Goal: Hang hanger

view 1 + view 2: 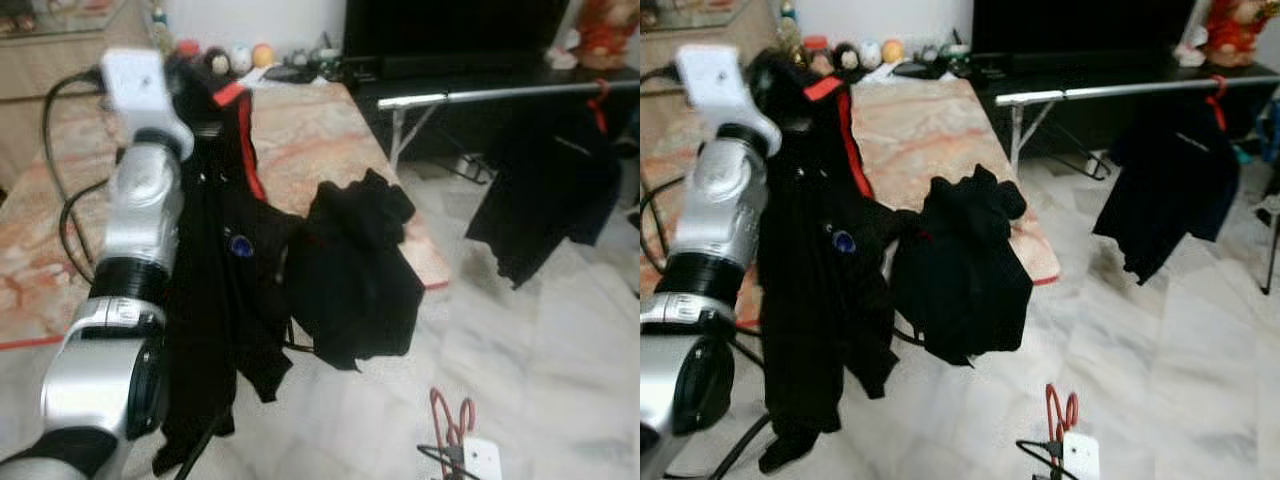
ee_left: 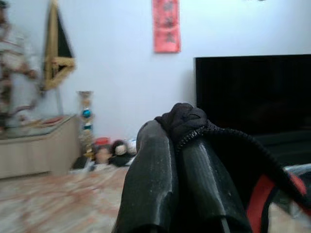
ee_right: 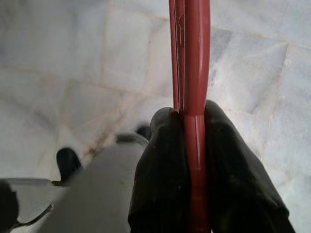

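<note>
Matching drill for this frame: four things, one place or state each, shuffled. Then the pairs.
1. left tool
2. right tool
3. rail
4. black pile

A. on the table edge
B. shut on a red hanger
C. carries a hung shirt
D. shut on black cloth

Pairs: 1-D, 2-B, 3-C, 4-A

hanger (image 3: 193,97): red | garment (image 1: 215,290): black, red trim | floor (image 1: 540,350): white marble | rail (image 1: 500,93): silver
</note>
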Available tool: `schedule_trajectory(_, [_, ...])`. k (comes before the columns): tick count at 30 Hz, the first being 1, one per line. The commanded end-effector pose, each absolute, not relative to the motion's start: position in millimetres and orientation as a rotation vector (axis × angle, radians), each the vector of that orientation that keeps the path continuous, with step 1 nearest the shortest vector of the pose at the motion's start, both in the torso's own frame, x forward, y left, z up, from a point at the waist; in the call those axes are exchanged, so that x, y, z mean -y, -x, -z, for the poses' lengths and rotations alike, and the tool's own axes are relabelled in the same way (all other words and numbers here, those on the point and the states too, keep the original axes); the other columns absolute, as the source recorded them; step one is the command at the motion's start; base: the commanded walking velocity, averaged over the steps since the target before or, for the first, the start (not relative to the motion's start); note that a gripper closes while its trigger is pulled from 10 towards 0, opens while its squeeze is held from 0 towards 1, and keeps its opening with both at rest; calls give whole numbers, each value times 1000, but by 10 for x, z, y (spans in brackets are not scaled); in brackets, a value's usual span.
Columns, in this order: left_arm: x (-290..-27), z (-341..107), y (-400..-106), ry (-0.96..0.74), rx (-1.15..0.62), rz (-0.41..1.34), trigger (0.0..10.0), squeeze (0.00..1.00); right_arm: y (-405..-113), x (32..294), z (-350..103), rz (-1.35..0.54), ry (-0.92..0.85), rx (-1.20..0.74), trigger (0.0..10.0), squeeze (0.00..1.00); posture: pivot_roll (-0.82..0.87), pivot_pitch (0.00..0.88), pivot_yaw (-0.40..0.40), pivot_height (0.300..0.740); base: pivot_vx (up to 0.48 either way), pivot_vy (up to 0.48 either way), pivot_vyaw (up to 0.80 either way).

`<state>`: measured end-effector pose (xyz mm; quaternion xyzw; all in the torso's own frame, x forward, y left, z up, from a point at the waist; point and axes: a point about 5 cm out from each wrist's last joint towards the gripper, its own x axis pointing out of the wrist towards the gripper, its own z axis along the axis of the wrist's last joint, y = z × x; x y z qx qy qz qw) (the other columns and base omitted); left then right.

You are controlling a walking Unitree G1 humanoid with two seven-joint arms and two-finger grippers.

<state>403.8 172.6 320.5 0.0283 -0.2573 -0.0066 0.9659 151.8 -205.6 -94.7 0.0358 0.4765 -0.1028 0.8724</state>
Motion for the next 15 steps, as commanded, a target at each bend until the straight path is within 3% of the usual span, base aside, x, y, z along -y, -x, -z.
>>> schedule_trajectory(1, [-1554,-3406,-4043,-81,578,55,10000,0,-1501,2148,936,239,-64,-996,10000,0,-20,0,-10,740,352,0,0])
schedule_trajectory(15, [-1458,-3681,-4096,-78,612,63,10000,0,-1496,2158,937,232,-54,-1000,10000,0,-5,0,-14,740,324,0,0])
